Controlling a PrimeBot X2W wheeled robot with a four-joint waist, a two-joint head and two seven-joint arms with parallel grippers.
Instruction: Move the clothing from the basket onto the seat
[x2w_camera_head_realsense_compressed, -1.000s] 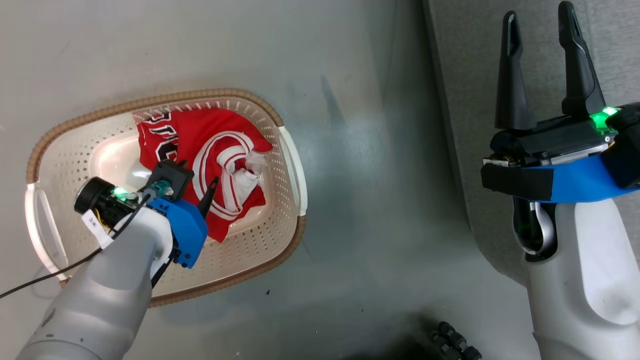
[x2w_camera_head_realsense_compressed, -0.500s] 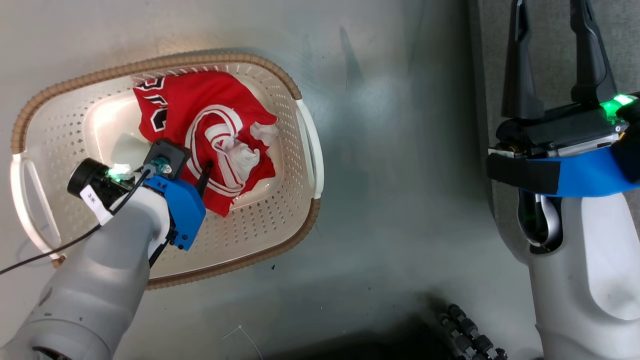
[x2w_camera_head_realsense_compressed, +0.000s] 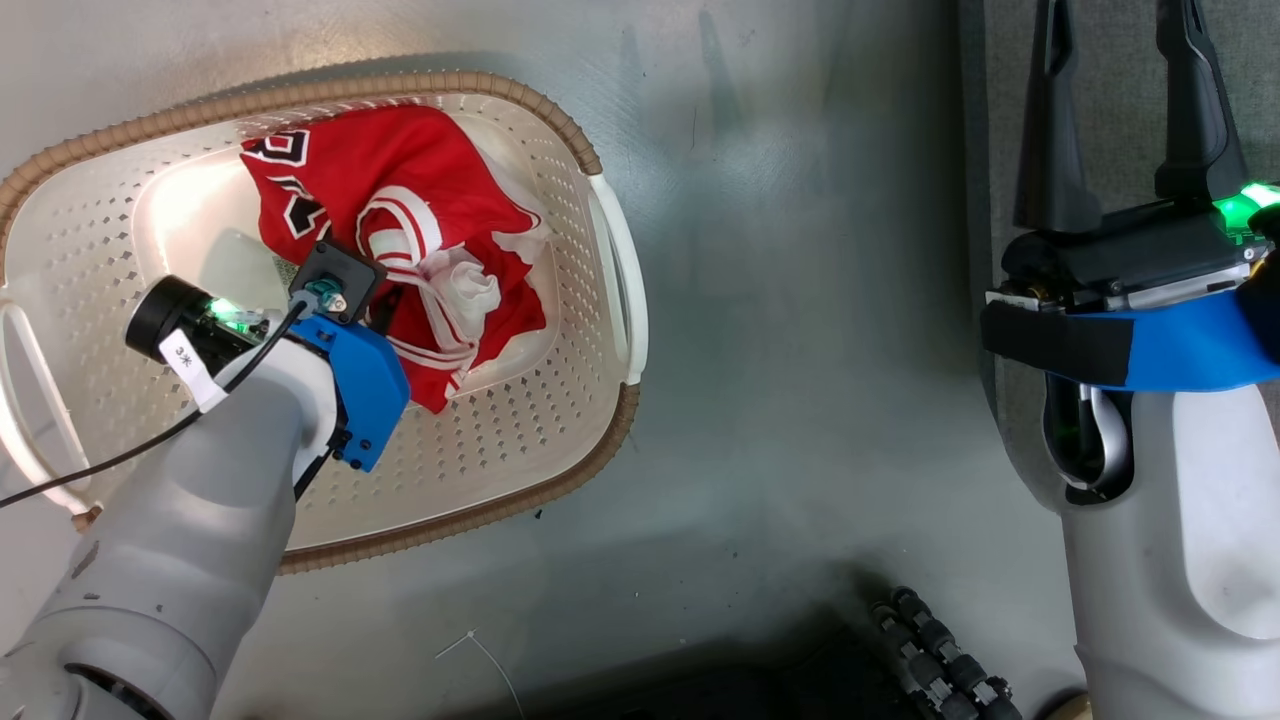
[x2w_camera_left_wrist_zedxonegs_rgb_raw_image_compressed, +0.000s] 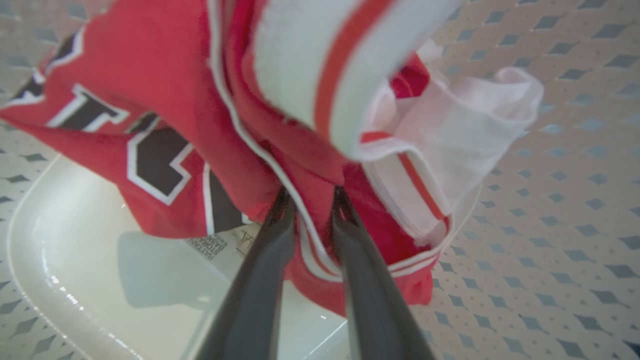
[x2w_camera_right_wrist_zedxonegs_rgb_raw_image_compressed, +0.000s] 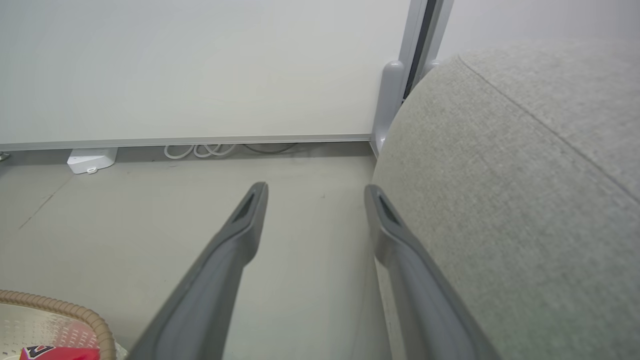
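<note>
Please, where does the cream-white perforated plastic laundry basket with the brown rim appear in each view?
Head view: the cream-white perforated plastic laundry basket lies at the left, on the floor.
Left wrist view: the basket is the perforated wall and glossy bottom around the cloth.
Right wrist view: the basket shows its brown rim in the lower left corner.
Shared landmark: the red soft-fabric clothing with white trim inside it.

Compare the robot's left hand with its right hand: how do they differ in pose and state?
1. The left hand has its fingers nearly together, pinching a fold of the clothing; the right hand has its fingers wide apart, holding nothing.
2. The left hand reaches down inside the basket; the right hand is beside the seat, away from the basket.
Shared: both have two long dark fingers.
</note>
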